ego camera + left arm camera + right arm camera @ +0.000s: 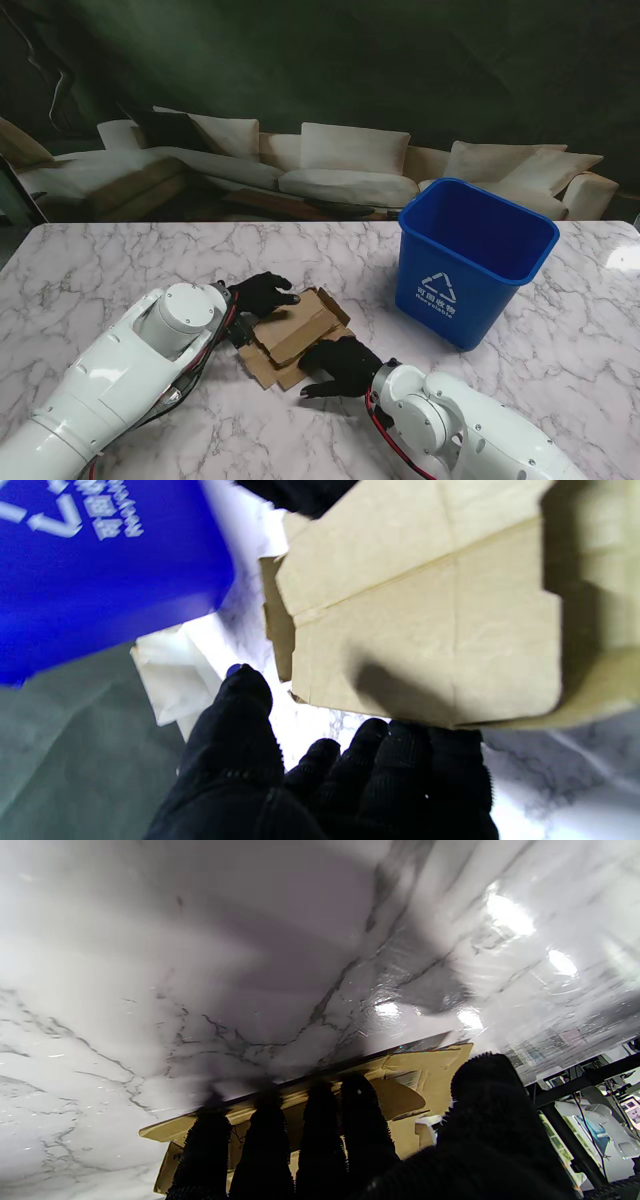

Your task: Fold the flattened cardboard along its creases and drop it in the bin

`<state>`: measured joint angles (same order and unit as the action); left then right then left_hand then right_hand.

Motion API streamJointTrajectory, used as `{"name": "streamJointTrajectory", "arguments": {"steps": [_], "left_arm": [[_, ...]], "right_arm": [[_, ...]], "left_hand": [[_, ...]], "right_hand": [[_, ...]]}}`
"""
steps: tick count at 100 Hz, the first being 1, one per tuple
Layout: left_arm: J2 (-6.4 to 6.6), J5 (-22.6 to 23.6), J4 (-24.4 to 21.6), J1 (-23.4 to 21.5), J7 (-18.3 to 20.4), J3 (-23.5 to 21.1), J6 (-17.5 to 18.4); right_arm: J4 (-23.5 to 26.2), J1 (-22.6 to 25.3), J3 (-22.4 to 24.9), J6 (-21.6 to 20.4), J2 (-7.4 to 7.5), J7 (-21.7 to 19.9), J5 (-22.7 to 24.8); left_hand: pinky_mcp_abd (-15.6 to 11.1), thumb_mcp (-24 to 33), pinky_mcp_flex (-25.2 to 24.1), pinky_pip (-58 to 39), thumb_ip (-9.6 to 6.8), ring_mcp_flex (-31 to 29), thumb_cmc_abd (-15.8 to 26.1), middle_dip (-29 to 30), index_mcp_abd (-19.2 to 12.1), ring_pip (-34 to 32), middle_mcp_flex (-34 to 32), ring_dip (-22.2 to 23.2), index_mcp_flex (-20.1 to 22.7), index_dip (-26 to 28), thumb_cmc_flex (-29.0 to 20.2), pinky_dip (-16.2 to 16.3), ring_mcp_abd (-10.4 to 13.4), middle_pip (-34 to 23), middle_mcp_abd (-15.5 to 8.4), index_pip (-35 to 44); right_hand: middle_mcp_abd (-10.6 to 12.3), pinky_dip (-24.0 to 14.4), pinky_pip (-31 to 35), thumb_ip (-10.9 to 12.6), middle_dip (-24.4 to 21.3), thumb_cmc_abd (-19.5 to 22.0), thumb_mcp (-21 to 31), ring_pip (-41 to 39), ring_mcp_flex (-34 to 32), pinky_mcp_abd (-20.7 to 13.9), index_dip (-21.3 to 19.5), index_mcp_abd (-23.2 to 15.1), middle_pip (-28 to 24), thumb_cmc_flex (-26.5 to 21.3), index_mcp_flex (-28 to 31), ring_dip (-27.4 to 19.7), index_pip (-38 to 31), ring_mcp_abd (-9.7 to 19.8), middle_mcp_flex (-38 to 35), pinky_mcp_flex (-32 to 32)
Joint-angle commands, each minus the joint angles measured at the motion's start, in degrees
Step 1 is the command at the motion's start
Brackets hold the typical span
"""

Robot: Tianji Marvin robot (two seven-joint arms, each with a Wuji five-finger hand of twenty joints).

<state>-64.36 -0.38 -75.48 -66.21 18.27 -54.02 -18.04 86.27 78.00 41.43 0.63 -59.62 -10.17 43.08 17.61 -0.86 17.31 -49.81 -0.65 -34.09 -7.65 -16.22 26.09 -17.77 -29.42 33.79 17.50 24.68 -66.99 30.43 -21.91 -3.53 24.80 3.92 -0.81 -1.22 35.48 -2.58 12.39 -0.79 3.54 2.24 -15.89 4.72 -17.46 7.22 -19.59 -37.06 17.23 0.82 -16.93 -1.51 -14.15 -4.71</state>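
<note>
You see the marble desk [120, 260]. Blue bin [470, 255] upright near its far right edge. Cardboard [295, 335] mid-desk, partly folded, long axis running near-left to far-right. Left hand [262, 294] hovers at its far-left end; right hand [345, 365] presses its near edge, fingers [320, 1130] spread.

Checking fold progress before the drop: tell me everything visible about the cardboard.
The cardboard is plain brown, creased into panels and flaps, partly folded into a loose stack, not flat. It lies on the marble table between the two arms, left of the blue bin and apart from it. The left hand hovers at its far-left edge; the right hand lies on its near-right edge, fingers over the panel. Neither clearly grips it.
</note>
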Motion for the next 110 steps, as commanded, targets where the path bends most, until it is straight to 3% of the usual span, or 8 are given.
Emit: {"name": "streamJointTrajectory", "arguments": {"steps": [1, 17, 37, 51, 65, 69, 78, 110], "left_arm": [[-1.21, -0.6, -1.5, -1.2, 1.8, 0.3, -0.6], [-1.41, -3.3, -2.4, -2.3, 1.8, -1.3, -0.9], [-0.72, -3.2, -2.1, -1.1, 4.8, -0.3, -2.8], [-0.38, -1.6, -1.3, 0.2, 5.9, 1.7, -2.5], [0.21, 1.7, -0.7, 1.7, 7.0, 4.1, -1.9], [0.32, 2.3, -0.6, 2.0, 7.2, 4.6, -1.7], [0.47, 3.9, -0.8, 2.2, 6.9, 5.2, -2.1], [0.45, 8.7, -3.5, -0.6, 2.6, 3.1, -1.1]], "right_arm": [[-3.7, 1.4, -1.3, 0.9, 0.2, -1.7, 0.2], [-3.9, 1.1, -1.7, 1.0, 0.18, -1.7, 0.1], [-4.3, 0.6, -2.2, 1.0, 0.14, -1.7, -0.2], [-4.6, 0.4, -2.5, 1.0, 0.1, -1.6, -0.3], [-4.7, 0.4, -2.5, 1.0, 0.03, -1.3, -0.4], [-4.8, 0.5, -2.5, 1.0, 0.0, -1.2, -0.4], [-4.9, 0.5, -2.5, 1.1, -0.08, -0.9, -0.4], [-3.3, 2.5, 0.3, -0.4, -0.22, 0.3, -0.1]], "left_hand": [[-5.4, 0.0, 4.1, -4.2, -0.66, -3.8, 1.1, 2.4, 0.0, -2.1, 1.6, -3.1, -2.5, -0.8, -1.8, -2.7, 5.0, 1.4, 1.3, -1.0], [-5.4, -0.2, 5.0, -4.5, -0.54, -5.3, 0.6, 3.7, 0.4, -2.1, 0.4, -4.9, -2.8, -0.8, -0.6, -3.8, 5.0, 1.1, 1.8, -1.0], [-4.1, -0.3, 3.7, -6.0, -0.14, -4.8, -0.5, 0.5, -0.5, -4.6, -5.8, -2.3, -1.0, -0.4, 1.8, -3.4, 3.4, -0.9, -2.8, 0.0], [-5.4, 0.5, 7.0, -6.2, -0.7, -7.9, -1.4, 3.1, -0.9, -2.2, -5.7, -5.8, 0.8, -1.4, -2.0, -4.6, 6.6, 0.5, -3.8, -0.3], [-8.2, 6.9, 12.8, -7.8, -2.57, -13.3, -3.4, 4.4, -5.4, -3.5, -10.6, -6.9, 2.7, -1.7, -6.9, -5.6, 10.4, -0.9, -9.6, 0.8], [-8.8, 10.3, 14.3, -8.3, -2.34, -14.8, -4.2, 4.3, -7.5, -3.9, -12.2, -7.0, 3.5, -1.5, -7.0, -5.9, 11.5, -2.3, -11.8, 1.5], [-10.1, 17.2, 17.1, -10.4, 1.08, -17.9, -6.6, 3.9, -11.1, -4.4, -14.6, -3.9, 6.0, -1.0, -7.0, -7.0, 12.8, -8.0, -15.2, 3.2], [-9.7, 26.0, 17.0, -13.3, 3.45, -19.3, -10.6, -10.2, -16.4, -8.0, -26.2, 3.0, 17.0, 2.0, -7.0, -5.6, 12.4, -12.2, -19.0, 10.7]], "right_hand": [[-6.9, -1.4, 4.1, 0.9, 1.2, 0.1, 0.4, -1.4, -1.1, 2.7, -0.5, 0.4, -3.5, 1.1, 2.3, 1.2, 0.1, -0.8, -4.4, 2.3], [-6.8, -1.4, 4.0, 0.9, 1.1, 0.1, 0.4, -1.4, -1.0, 2.6, -0.5, 0.5, -3.3, 1.0, 2.3, 1.2, 0.1, -0.7, -4.4, 2.3], [-6.9, -1.3, 4.0, 0.9, 1.1, 0.1, 0.4, -1.4, -1.0, 2.6, -0.5, 0.4, -3.3, 1.0, 2.3, 1.2, 0.1, -0.6, -4.3, 2.2], [-6.9, -1.2, 3.9, 0.9, 1.1, 0.2, 0.4, -1.4, -0.9, 2.6, -0.5, 0.4, -3.3, 1.0, 2.3, 1.2, 0.1, -0.7, -4.3, 2.2], [-6.8, -1.2, 3.9, 0.9, 1.1, 0.1, 0.4, -1.4, -0.9, 2.6, -0.6, 0.4, -3.4, 0.9, 2.4, 1.2, 0.1, -0.7, -4.3, 2.3], [-6.9, -1.2, 3.9, 0.9, 1.1, 0.1, 0.4, -1.4, -1.1, 2.6, -0.6, 0.3, -3.4, 0.9, 2.3, 1.2, 0.1, -0.6, -4.3, 2.3], [-7.0, -1.2, 4.0, 0.9, 1.1, 0.2, 0.4, -1.4, -0.9, 2.6, -0.6, 0.3, -3.4, 0.9, 2.4, 1.2, 0.0, -0.6, -4.3, 2.3], [-6.9, -3.0, 7.3, 1.0, 1.4, 0.0, 0.6, -1.5, -1.3, 3.7, -1.0, 0.4, -4.1, 0.4, 2.5, 1.2, -0.6, -0.8, -4.1, 3.9]]}}
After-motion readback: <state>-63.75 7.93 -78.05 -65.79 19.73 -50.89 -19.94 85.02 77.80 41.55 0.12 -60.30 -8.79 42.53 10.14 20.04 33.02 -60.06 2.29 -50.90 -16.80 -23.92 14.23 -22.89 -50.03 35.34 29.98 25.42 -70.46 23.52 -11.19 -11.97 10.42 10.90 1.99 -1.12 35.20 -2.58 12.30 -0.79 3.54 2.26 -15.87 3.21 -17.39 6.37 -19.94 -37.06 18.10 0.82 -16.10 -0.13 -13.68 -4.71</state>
